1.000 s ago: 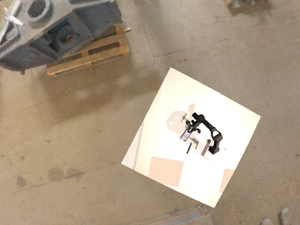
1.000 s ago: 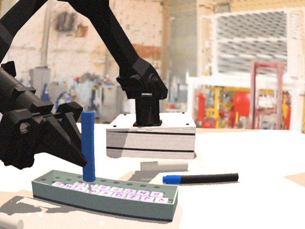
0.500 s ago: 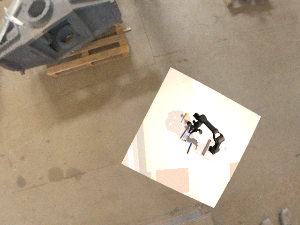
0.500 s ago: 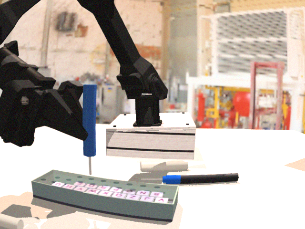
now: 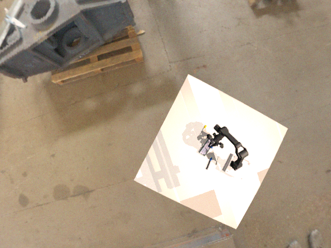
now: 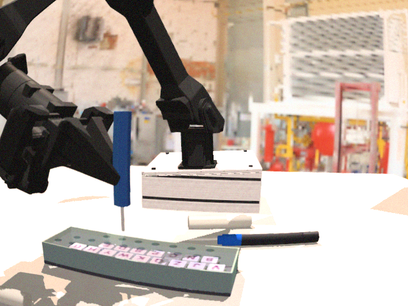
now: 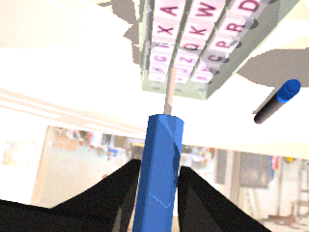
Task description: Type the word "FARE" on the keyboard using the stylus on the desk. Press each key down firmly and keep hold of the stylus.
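My gripper [image 6: 118, 174] [image 7: 160, 170] is shut on the blue handle of the stylus [image 6: 122, 194] [image 7: 163, 132]. The stylus stands nearly upright, its thin grey tip pointing down. The keyboard [image 6: 141, 277] [image 7: 193, 93] [image 5: 203, 150] is a long green-grey tray with rows of pale keys and dark red letters. In the exterior view the tip shows above the keyboard's far side, with a gap below it, touching no key. In the wrist view the A key [image 7: 168, 9] and the R key [image 7: 235, 27] are readable; the F key is blurred. Which key the tip is over, I cannot tell.
A black marker with a blue end [image 6: 280, 238] [image 7: 270, 107] [image 5: 208, 164] lies beside the keyboard. A pale cylinder [image 6: 210, 222] lies behind it, before the white box [image 6: 201, 187]. Another pale cylinder [image 6: 9, 296] is at the lower left edge. A yellow-ended object [image 5: 205, 126] lies beyond the keyboard.
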